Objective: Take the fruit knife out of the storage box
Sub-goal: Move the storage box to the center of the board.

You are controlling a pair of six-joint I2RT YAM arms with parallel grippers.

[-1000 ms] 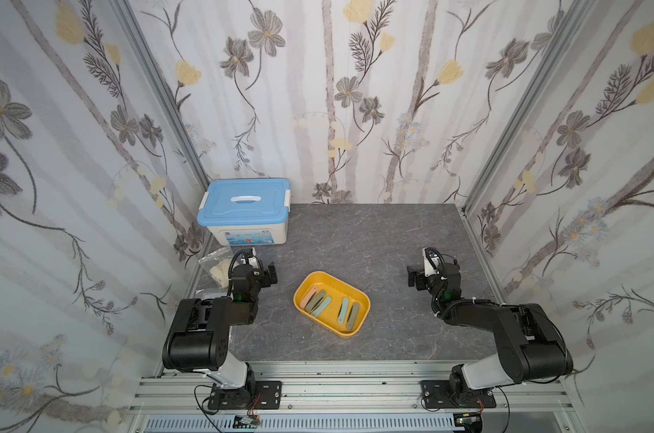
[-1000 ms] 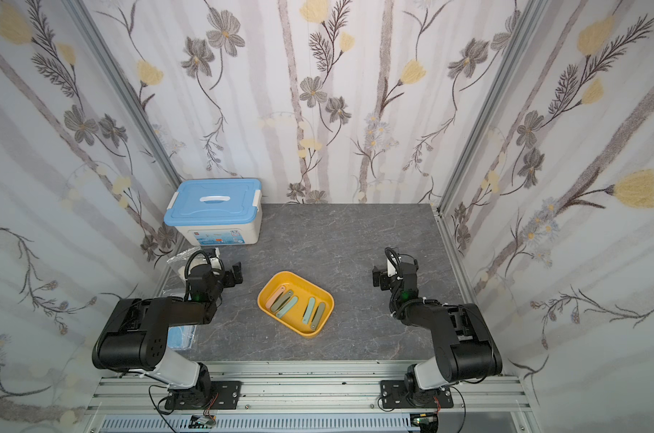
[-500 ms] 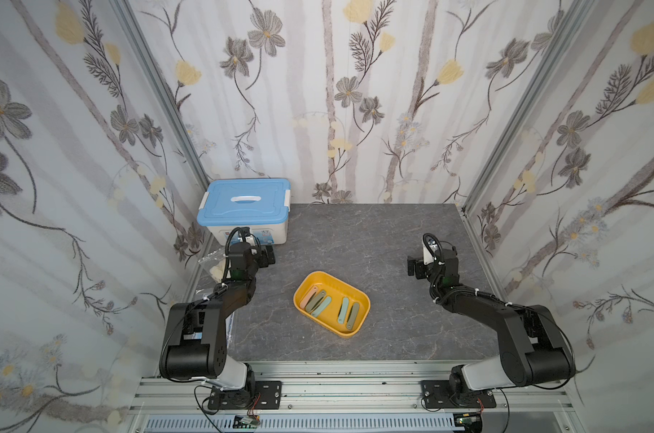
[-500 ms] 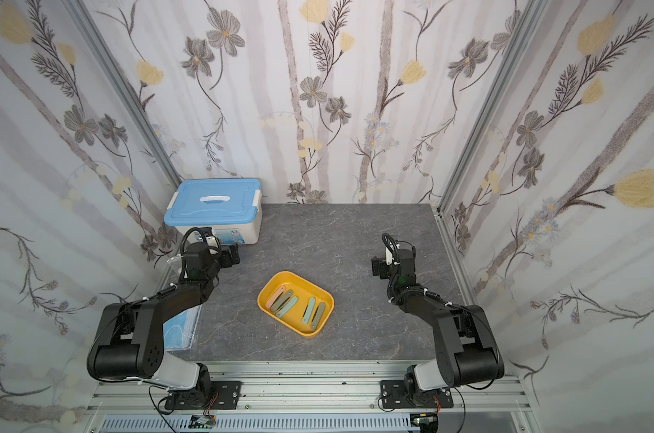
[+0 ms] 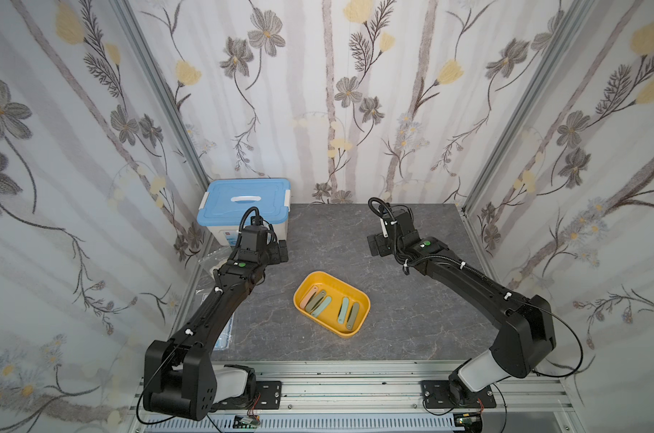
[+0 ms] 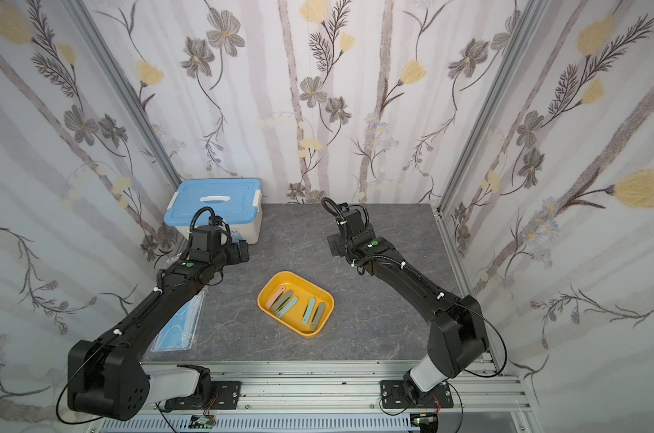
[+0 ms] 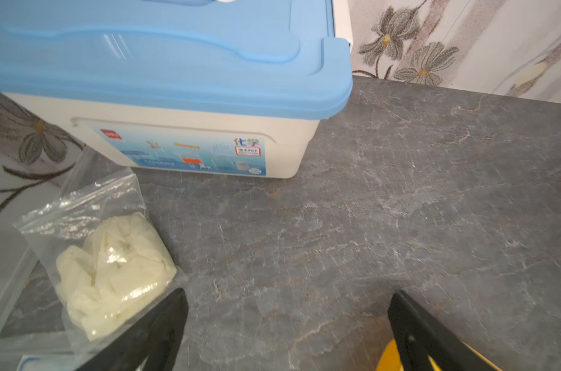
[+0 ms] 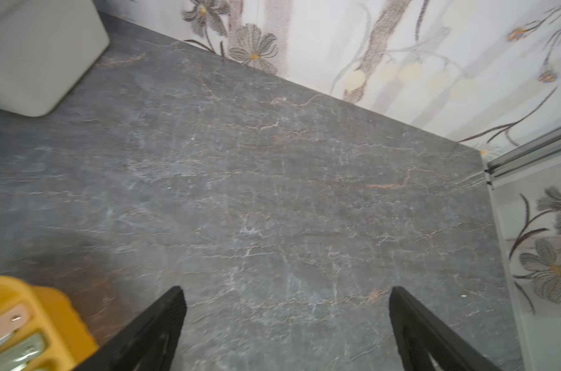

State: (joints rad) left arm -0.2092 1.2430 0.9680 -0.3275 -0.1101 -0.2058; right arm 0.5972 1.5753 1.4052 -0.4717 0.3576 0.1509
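Mustard-yellow storage box [image 5: 334, 286] sits mid-desk toward the front edge, its 5 fruit knives [image 5: 317, 301] lying roughly front-to-back. We hold the left gripper [image 7: 287, 298] and right gripper [image 8: 287, 294] spread and empty beyond it, about equally near.

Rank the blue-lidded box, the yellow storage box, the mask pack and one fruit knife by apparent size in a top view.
1. blue-lidded box
2. storage box
3. mask pack, unsure: the left arm hides part of it
4. fruit knife
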